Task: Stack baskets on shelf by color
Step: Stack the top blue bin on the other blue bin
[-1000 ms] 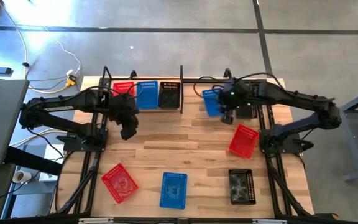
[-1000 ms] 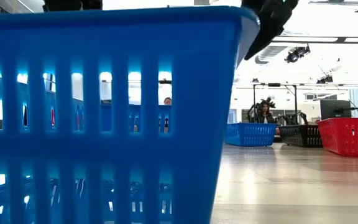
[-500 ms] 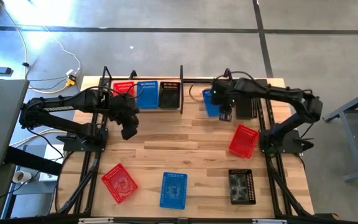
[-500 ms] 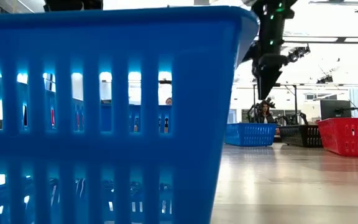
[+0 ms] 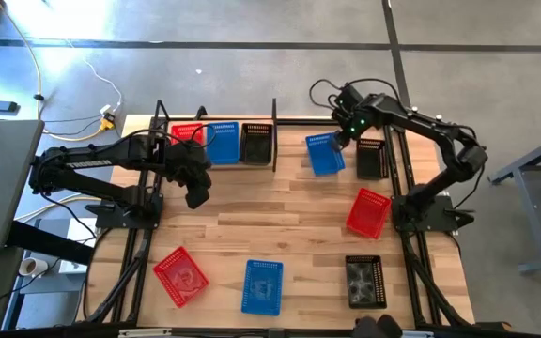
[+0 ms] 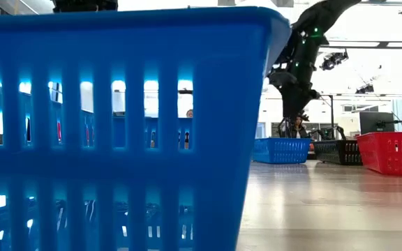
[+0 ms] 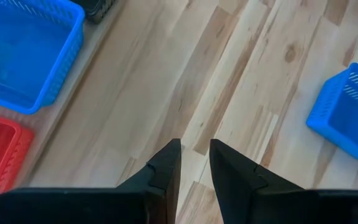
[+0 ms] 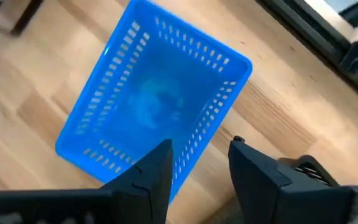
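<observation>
In the low view a near blue basket [image 6: 117,125] is filling the left and blocking most of the table [image 6: 326,209]. The right gripper [image 8: 197,165], fingers apart and empty, is now hovering over the rim of the far blue basket [image 5: 325,154], having come down towards it. Left gripper [image 7: 194,163], narrowly open, is idling centre-left. At upper left, the shelf [image 5: 216,165] is holding three baskets.

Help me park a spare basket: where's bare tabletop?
The table's middle, between the left gripper and the red basket, is bare. Crowded: the shelf, the far right around the blue basket, and the near row.
</observation>
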{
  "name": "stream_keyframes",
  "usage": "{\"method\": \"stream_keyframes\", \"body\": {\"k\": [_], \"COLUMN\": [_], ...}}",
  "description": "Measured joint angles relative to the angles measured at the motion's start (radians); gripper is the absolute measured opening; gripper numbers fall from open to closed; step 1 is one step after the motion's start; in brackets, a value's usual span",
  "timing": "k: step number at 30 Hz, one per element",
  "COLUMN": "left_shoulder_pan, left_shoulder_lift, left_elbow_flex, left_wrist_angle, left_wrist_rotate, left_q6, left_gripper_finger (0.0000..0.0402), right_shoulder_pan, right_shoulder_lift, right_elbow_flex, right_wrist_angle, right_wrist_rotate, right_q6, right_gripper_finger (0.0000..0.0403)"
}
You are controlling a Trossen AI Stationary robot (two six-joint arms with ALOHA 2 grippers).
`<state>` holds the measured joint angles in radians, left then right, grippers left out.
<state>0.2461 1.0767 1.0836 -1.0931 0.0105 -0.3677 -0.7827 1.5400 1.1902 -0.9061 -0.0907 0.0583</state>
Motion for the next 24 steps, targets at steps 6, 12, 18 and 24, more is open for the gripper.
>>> {"method": "stream_keyframes", "body": {"k": [6,12,18,24], "left_shoulder_pan": [0.0,0.0,0.0,0.0], "left_shoulder_lift": [0.0,0.0,0.0,0.0], "left_elbow_flex": [0.0,0.0,0.0,0.0], "left_wrist_angle": [0.0,0.0,0.0,0.0], "left_wrist_rotate": [0.0,0.0,0.0,0.0], "left_q6": [0.001,-0.019,-0.022,-0.022], "left_gripper_finger": [0.0076,0.0076,0.0076,0.0076], "right_shoulder_pan": [-0.024,-0.024,-0.023,-0.022], "right_shoulder_lift": [0.085,0.157,0.212,0.246], "right_elbow_flex": [0.0,0.0,0.0,0.0], "right_wrist_angle": [0.01,0.011,0.011,0.01], "right_wrist_rotate": [-0.01,0.022,0.034,0.033], "right_q6": [0.097,0.164,0.17,0.17], "right_gripper_finger": [0.0142,0.0142,0.0142,0.0105]}}
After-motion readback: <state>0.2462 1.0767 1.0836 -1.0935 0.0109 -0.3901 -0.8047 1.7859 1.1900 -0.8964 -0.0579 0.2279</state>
